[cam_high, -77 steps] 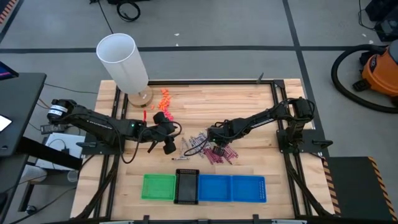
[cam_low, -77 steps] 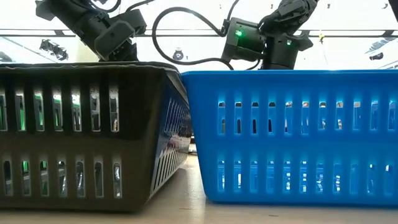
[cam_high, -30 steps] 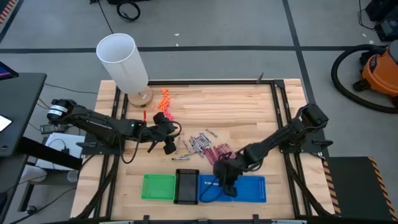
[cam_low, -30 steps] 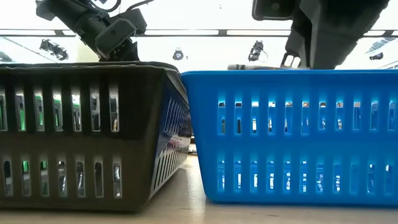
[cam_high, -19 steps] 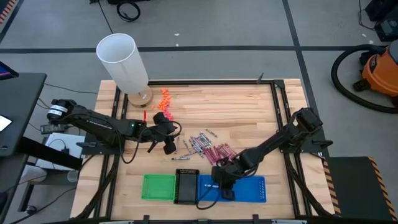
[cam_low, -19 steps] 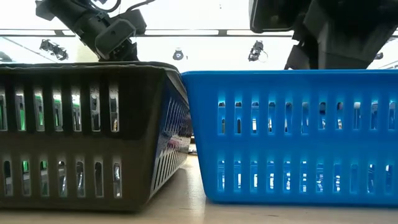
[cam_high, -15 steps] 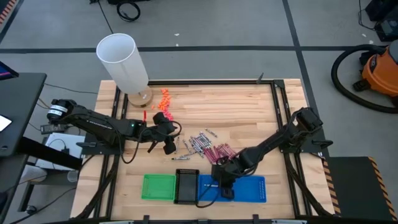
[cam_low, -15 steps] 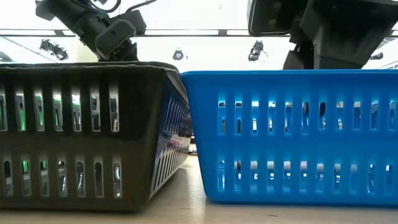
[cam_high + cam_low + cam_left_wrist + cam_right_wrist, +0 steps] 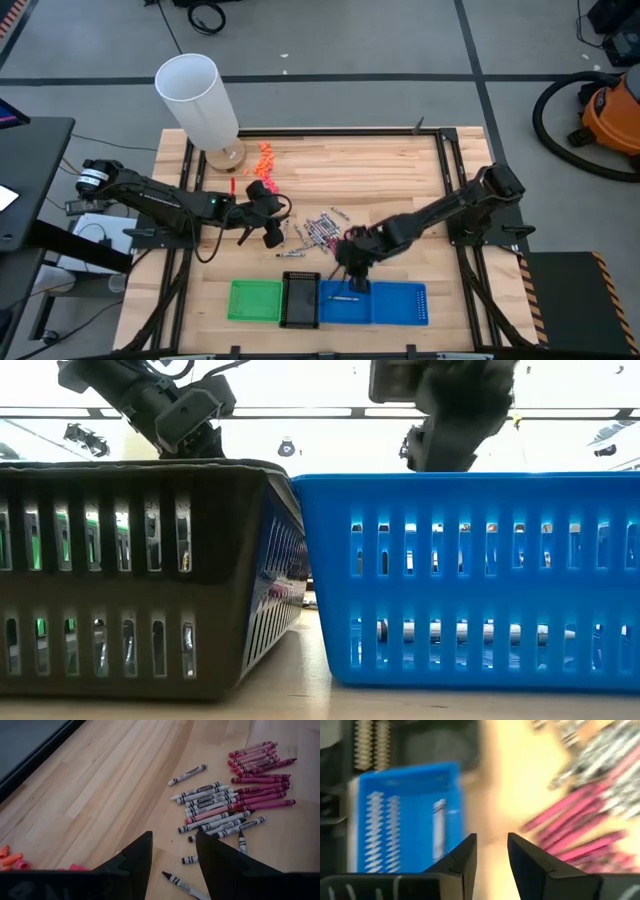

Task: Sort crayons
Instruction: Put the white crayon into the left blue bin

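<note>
Sorting is partway done, you are seeing: one grey crayon (image 9: 345, 298) is lying in the blue tray (image 9: 400, 305), while the rest of the crayons (image 9: 335, 236) are sitting in a loose heap on the bare wood, well apart from the trays. The right gripper (image 9: 350, 268) is hanging between the heap and the blue tray, its fingers parted with a narrow gap and nothing between them. I judge that a drop-off is just finished, so the next move is calling for you to go to the heap for one more stick, picking a single one off the edge. The left gripper (image 9: 270, 232) is waiting beside the heap, jaws apart and empty. A black tray (image 9: 299, 299) and a green tray (image 9: 254, 300) are standing beside the blue one. The wooden table (image 9: 380, 170) is also carrying a white cylinder (image 9: 197, 98) and some orange lumps (image 9: 265, 157). An orange vacuum (image 9: 610, 112) is sitting on the grey floor beyond.
</note>
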`<state>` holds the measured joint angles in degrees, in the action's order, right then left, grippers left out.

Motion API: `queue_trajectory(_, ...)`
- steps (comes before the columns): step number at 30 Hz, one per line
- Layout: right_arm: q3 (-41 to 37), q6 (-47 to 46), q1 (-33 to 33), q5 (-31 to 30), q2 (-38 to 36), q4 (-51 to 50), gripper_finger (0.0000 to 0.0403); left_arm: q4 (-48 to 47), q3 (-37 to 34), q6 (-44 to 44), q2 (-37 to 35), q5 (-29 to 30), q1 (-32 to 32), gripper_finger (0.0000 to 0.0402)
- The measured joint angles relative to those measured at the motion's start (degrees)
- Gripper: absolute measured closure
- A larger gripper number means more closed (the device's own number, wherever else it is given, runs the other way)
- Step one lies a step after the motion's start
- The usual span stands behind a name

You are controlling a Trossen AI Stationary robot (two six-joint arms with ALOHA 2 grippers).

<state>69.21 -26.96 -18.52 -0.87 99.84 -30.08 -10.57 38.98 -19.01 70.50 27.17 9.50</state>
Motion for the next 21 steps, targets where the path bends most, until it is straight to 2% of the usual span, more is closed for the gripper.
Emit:
queue_trajectory(14, -3.77, 8.0, 10.82, -6.73, 0.13, 2.19, 0.0284, -1.77, 0.0, -4.44, 0.02, -0.03, 0.13, 0.0239)
queue_trajectory(21, -5.2, 12.2, 13.94, -7.1, 0.13, 6.16, 0.0284, -1.66, 0.0, -4.98, 0.02, -0.04, 0.12, 0.0239)
